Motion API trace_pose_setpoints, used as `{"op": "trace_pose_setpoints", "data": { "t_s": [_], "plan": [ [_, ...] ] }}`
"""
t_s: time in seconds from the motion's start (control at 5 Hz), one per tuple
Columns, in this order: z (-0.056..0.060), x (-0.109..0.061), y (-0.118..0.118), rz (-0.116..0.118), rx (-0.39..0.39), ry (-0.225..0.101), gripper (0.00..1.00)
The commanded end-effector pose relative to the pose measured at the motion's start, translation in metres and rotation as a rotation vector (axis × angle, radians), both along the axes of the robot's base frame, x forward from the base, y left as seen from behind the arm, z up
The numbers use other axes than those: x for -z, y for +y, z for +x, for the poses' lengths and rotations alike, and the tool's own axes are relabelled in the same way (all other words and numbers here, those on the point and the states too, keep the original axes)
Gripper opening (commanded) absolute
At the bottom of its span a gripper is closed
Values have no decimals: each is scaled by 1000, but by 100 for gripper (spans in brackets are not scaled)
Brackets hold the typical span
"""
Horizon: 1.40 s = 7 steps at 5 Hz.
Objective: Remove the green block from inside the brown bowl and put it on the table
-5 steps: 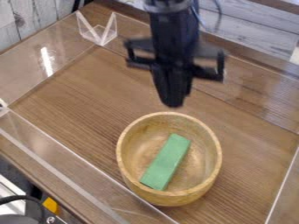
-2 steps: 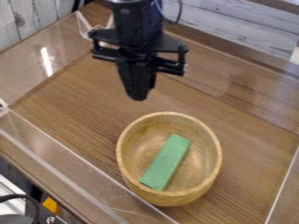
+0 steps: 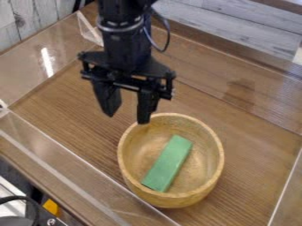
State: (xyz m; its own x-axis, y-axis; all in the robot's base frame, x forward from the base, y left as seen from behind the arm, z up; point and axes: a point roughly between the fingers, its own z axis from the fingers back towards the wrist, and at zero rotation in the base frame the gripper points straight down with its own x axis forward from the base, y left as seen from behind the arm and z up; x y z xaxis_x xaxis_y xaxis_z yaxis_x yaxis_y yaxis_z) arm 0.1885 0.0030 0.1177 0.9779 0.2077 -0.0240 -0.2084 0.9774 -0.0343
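Note:
The green block (image 3: 168, 162) lies flat inside the brown bowl (image 3: 207, 185), slanting from lower left to upper right. The bowl rests on the table (image 3: 71, 106) near its front right. My gripper (image 3: 127, 108) hangs pointing down just above and left of the bowl's far-left rim. Its two black fingers (image 3: 109, 99) stand apart, open, with nothing between them. The block is untouched, a short way below and right of the fingertips.
Clear acrylic walls (image 3: 48, 163) edge the table at the front, left and back. A clear angled bracket (image 3: 88, 28) stands at the back behind the arm. A dark cable and yellow-marked part (image 3: 35, 210) sit outside the front-left corner.
The gripper moved left and downward toward the bowl's rim. Its fingers, shut in both earlier frames, now stand open. Block and bowl have not moved.

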Motion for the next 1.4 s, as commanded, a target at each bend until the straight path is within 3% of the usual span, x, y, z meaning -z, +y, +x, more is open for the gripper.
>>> {"op": "trace_pose_setpoints", "data": {
  "t_s": [0.0, 0.4, 1.2],
  "plan": [
    [-2, 2, -7, 12, 10, -28, 100],
    [-4, 12, -10, 18, 16, -13, 100],
    [-3, 35, -19, 30, 22, -12, 100]
  ]
}}
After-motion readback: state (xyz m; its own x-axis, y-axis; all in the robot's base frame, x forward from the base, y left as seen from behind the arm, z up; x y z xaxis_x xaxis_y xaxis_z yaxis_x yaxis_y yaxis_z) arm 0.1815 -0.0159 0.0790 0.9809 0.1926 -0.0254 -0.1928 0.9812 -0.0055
